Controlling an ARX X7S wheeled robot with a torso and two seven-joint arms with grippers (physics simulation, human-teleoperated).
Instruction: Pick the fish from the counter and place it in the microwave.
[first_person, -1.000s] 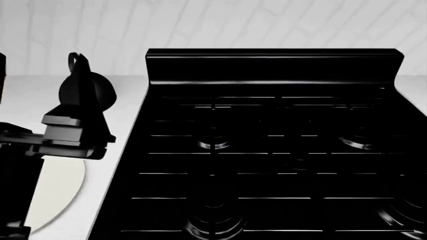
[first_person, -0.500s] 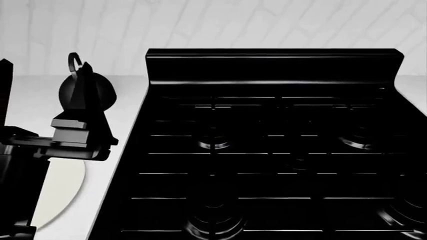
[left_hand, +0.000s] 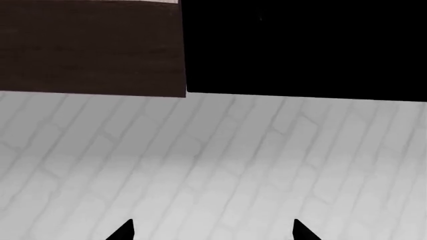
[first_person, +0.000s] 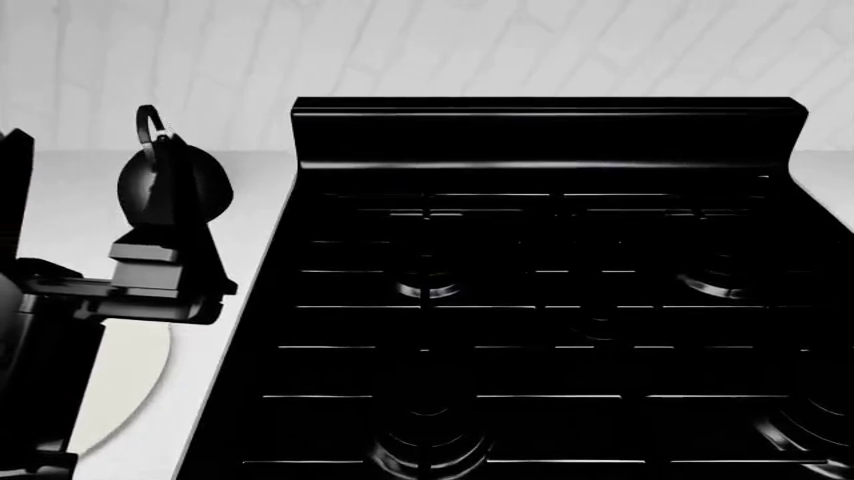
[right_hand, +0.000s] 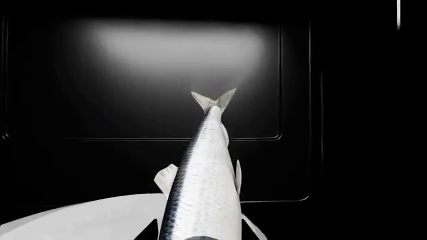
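Observation:
The fish (right_hand: 207, 165) is silvery with a darker back. It shows only in the right wrist view, gripped at its head end between my right gripper's (right_hand: 200, 235) jaws. Its tail points away into the dark cavity of the microwave (right_hand: 167, 60). A pale round surface (right_hand: 87, 220) lies below it. My right gripper is out of the head view. My left gripper (left_hand: 211, 232) is open and empty, facing the white brick wall. In the head view it (first_person: 163, 165) stands fingers-up over the white counter (first_person: 254, 200).
A black kettle (first_person: 200, 185) stands on the counter behind my left gripper. A cream plate (first_person: 134, 370) lies under my left arm. The black stove (first_person: 534, 300) fills the middle and right. A brown cabinet (left_hand: 87, 45) and the black microwave body (left_hand: 307, 45) hang above the wall.
My left arm has shifted slightly to the right in the head view. The kettle, plate and stove have not moved.

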